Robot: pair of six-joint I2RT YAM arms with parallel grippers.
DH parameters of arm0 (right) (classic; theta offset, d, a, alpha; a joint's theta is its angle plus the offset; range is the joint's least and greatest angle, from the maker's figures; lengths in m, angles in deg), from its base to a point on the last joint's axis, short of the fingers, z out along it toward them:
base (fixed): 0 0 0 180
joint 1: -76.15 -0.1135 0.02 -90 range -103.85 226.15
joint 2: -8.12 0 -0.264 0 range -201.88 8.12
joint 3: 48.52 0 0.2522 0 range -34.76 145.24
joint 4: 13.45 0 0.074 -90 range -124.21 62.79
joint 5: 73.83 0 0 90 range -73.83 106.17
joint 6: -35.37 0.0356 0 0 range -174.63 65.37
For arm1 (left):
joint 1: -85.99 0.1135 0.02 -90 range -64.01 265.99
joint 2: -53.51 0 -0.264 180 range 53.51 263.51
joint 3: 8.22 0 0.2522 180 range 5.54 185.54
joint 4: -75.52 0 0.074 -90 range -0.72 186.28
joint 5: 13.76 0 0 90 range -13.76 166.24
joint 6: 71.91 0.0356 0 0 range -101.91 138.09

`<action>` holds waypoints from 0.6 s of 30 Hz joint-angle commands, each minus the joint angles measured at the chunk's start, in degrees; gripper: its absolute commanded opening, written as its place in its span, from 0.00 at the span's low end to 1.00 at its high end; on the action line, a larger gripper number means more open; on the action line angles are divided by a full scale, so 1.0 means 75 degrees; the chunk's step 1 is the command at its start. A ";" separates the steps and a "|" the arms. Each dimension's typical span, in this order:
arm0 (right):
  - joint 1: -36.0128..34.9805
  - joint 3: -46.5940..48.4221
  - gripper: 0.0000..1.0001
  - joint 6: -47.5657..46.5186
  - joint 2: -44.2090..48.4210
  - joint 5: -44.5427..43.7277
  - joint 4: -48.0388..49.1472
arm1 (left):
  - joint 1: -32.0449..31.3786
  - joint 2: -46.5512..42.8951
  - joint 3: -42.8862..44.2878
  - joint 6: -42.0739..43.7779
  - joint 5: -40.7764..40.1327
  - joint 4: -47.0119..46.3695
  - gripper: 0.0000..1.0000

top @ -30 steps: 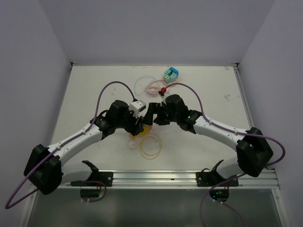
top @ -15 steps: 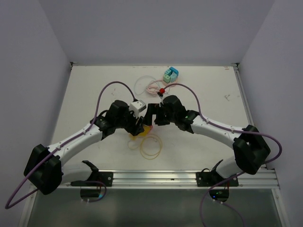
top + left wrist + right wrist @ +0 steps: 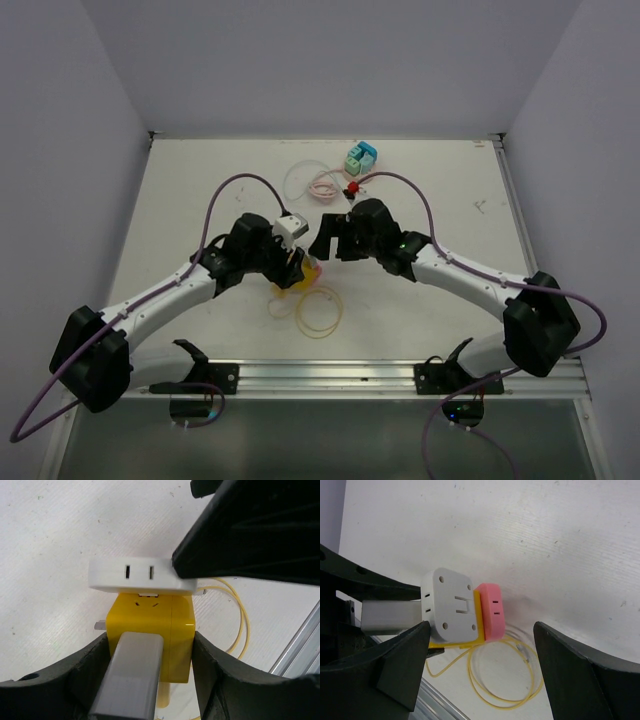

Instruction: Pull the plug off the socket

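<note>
the right gripper (image 3: 322,238) has drawn back from the left gripper (image 3: 293,263). half a second before, the two were pressed close together over the block. now there is a gap, and in the top view the right one stands at about 2 o'clock from the left one. its fingers are spread wide and carry nothing.

the left gripper is clenched on the yellow socket block (image 3: 152,630), one finger on each side, a little toward 7 o'clock from the middle of the table (image 3: 200,200). in the right wrist view the white adapter (image 3: 451,605) and the pink plug (image 3: 491,611) both sit against the yellow block. so i judge that nothing has come off yet, and the right gripper must approach again.

from above, the arms cover nearly all of the block. in the left wrist view a black shape (image 3: 250,530) at 2 o'clock, probably the right gripper, hides one end of the white adapter, and i cannot tell if it touches it. the pink plug is not seen there. a grey bar (image 3: 131,680) lies between the left fingers at 6 o'clock; i cannot tell what it is. the prongs are hidden, so how deep each piece sits cannot be read.
</note>
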 commanded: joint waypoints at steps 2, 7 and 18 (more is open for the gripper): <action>0.0322 -0.0088 0.86 -0.0268 0.0239 -0.0626 -0.0475 | 0.0003 -0.0559 0.0119 0.0149 0.0200 -0.0919 0.12; 0.0638 -0.0288 0.86 -0.0221 0.0310 -0.0474 -0.0510 | 0.0003 -0.0606 0.0084 0.0138 0.0235 -0.0955 0.11; 0.0674 -0.0417 0.89 -0.0467 0.0954 0.1013 0.0414 | 0.0015 -0.0512 0.0096 0.0114 0.0259 -0.0943 0.11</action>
